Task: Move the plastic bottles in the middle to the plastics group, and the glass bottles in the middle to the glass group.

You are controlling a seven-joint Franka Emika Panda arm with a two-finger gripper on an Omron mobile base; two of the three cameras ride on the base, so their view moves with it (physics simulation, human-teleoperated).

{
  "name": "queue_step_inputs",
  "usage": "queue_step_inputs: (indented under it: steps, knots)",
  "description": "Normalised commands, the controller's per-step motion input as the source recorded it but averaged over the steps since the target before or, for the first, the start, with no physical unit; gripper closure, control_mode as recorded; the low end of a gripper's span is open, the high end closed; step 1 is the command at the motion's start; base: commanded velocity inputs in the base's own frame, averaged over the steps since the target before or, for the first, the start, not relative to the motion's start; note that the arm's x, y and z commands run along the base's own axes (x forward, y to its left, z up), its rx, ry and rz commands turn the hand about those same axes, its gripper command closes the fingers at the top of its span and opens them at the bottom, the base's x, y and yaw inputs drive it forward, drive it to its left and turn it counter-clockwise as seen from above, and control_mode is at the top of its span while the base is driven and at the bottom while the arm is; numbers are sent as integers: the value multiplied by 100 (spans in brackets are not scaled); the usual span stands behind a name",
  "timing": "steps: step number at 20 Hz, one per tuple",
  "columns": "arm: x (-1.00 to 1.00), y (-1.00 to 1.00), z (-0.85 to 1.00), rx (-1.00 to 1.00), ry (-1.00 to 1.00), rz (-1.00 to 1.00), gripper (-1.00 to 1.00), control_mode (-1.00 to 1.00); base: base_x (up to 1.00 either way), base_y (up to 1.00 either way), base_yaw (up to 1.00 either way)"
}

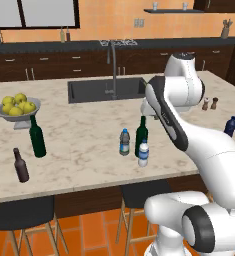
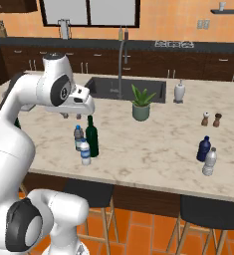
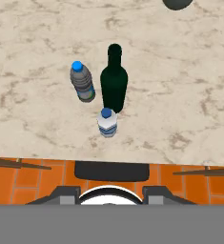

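Observation:
Three bottles stand close together mid-counter near the front edge. The tall dark green glass bottle point(image 1: 141, 135) point(image 2: 92, 136) point(image 3: 114, 82) is in the middle of them. One plastic bottle point(image 1: 124, 142) point(image 2: 78, 137) point(image 3: 82, 82) stands to its left, the other plastic bottle point(image 1: 143, 153) point(image 2: 85, 152) point(image 3: 107, 122) in front of it. The glass group, a green bottle point(image 1: 37, 137) and a brown bottle point(image 1: 21, 166), is far left. The plastics group, a blue bottle point(image 2: 204, 148) and a pale bottle point(image 2: 209, 161), is far right. My gripper point(image 2: 71, 116) hovers above the middle trio, open and holding nothing.
A fruit bowl point(image 1: 18, 107) sits behind the glass group. The sink point(image 1: 106, 89) with its tall tap lies at the back. A potted plant point(image 2: 141, 103), a soap dispenser point(image 2: 179, 91) and two shakers point(image 2: 211, 119) stand to the right. Stools point(image 3: 112, 170) line the counter's front.

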Motion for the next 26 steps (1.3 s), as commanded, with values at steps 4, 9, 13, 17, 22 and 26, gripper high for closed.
queue_step_inputs:
  steps: [4,9,13,17,22,26]
  knots:
    - [-16,-4,-12,0,0,0,-100,-100,0,0,0]
    - [-9,7,-49,-1,1,-1,-100,-100,0,0,0]
    - [28,6,-67,0,4,0,-100,-100,0,0,0]
    - [51,20,-58,-1,-1,0,-100,-100,0,0,0]
    - [61,11,-43,0,-1,0,-100,-100,0,0,0]
    - [33,-2,-36,0,0,0,-100,-100,0,0,0]
